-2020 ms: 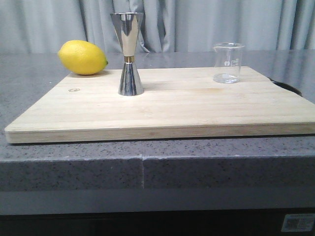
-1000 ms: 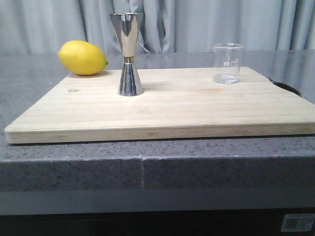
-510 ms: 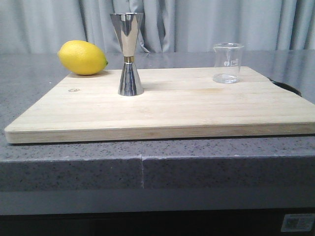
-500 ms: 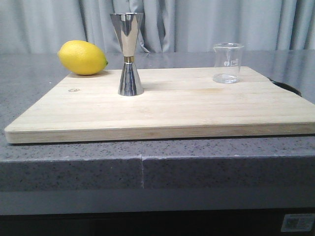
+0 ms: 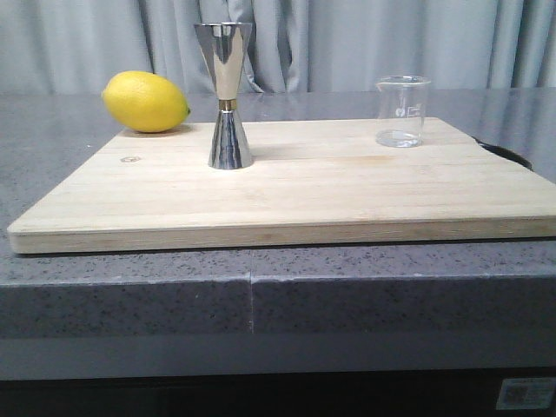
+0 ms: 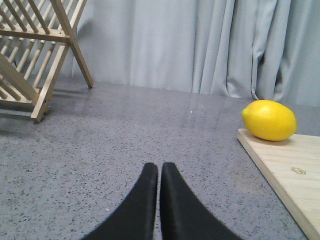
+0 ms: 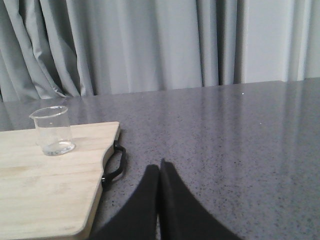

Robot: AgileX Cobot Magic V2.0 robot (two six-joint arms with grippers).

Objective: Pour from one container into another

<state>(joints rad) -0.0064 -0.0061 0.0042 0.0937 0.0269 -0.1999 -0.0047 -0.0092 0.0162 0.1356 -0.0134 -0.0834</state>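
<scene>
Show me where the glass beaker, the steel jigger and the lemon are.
glass beaker (image 5: 401,113), front view, middle of its clear wall.
steel jigger (image 5: 228,104), front view, gold band at its waist.
lemon (image 5: 144,102), front view, middle of its rind.

My two claws are black, left (image 6: 158,172) and right (image 7: 159,172). The counter (image 5: 287,295) is dark grey, flecked with pale specks. The board (image 5: 295,187) is pale blond wood with fine straight grain; its handle (image 7: 115,167) is black. The lemon (image 5: 145,102) is bright yellow. The jigger (image 5: 227,95) is mirror steel with a thin gold band. The beaker (image 5: 401,111) is clear with faint white print. The curtain (image 5: 365,43) is light grey-blue, the rack (image 6: 35,55) tan wood.
</scene>
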